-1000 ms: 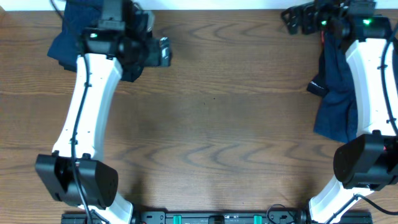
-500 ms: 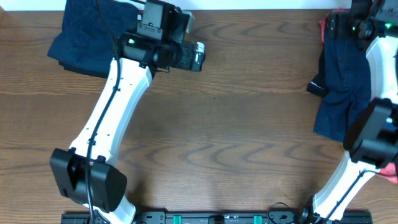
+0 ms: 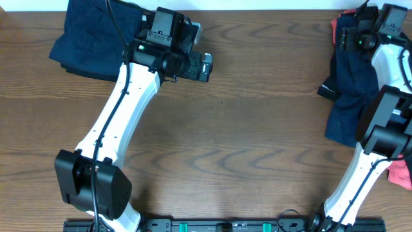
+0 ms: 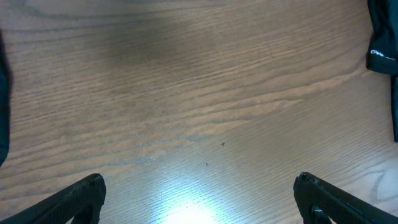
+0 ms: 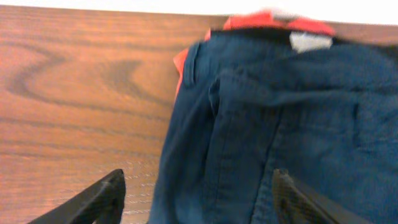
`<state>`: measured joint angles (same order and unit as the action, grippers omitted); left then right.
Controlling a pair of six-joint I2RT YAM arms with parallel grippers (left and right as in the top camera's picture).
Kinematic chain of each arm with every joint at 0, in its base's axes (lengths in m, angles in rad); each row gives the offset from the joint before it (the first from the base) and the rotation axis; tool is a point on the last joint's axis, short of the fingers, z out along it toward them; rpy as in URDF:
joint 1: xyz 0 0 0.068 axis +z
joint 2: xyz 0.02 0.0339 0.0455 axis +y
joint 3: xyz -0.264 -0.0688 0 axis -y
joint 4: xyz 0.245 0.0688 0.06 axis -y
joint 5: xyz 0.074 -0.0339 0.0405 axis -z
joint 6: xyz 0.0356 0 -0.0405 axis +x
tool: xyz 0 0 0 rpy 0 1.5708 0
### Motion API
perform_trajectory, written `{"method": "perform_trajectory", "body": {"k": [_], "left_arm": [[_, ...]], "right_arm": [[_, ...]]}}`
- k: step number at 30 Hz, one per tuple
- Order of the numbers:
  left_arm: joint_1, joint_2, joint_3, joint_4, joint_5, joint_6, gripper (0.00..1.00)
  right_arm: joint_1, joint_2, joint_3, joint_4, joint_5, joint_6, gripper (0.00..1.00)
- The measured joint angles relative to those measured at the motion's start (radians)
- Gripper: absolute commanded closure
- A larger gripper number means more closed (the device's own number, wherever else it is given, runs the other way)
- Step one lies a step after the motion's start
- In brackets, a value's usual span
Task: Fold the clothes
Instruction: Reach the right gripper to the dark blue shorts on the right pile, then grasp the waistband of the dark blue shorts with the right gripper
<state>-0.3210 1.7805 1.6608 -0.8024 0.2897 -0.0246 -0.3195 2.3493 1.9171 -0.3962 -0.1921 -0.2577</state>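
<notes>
A folded navy garment (image 3: 87, 35) lies at the far left corner of the table. An unfolded navy trouser-like garment (image 3: 351, 84) lies at the right edge, over a coral shirt (image 3: 336, 24); in the right wrist view the garment (image 5: 280, 124) shows a waistband, a small grey label (image 5: 305, 41) and coral cloth (image 5: 267, 22) behind. My left gripper (image 3: 205, 66) is open and empty over bare wood (image 4: 198, 199), right of the folded garment. My right gripper (image 3: 351, 35) is open above the garment's top end (image 5: 199, 193), holding nothing.
The wooden table (image 3: 225, 142) spans the view; its far edge meets a white wall. A dark cloth edge with a white label (image 4: 382, 37) shows at the right in the left wrist view. More coral cloth (image 3: 402, 171) lies at the right edge.
My left gripper has moved right, off the folded navy garment, and now hangs over bare wood. My right gripper has swung from the far centre-right to above the top of the right garment.
</notes>
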Motion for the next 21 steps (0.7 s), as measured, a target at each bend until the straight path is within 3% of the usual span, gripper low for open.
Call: {"method": "perform_trajectory", "body": {"k": [15, 21], "left_arm": [[0.0, 0.0, 0.0, 0.0, 0.0, 0.0, 0.02], [0.0, 0.0, 0.0, 0.0, 0.0, 0.0, 0.02]], "right_arm": [[-0.005, 0.071, 0.0, 0.021, 0.083, 0.117, 0.39], [-0.016, 0.071, 0.0, 0.024, 0.079, 0.136, 0.36]]}}
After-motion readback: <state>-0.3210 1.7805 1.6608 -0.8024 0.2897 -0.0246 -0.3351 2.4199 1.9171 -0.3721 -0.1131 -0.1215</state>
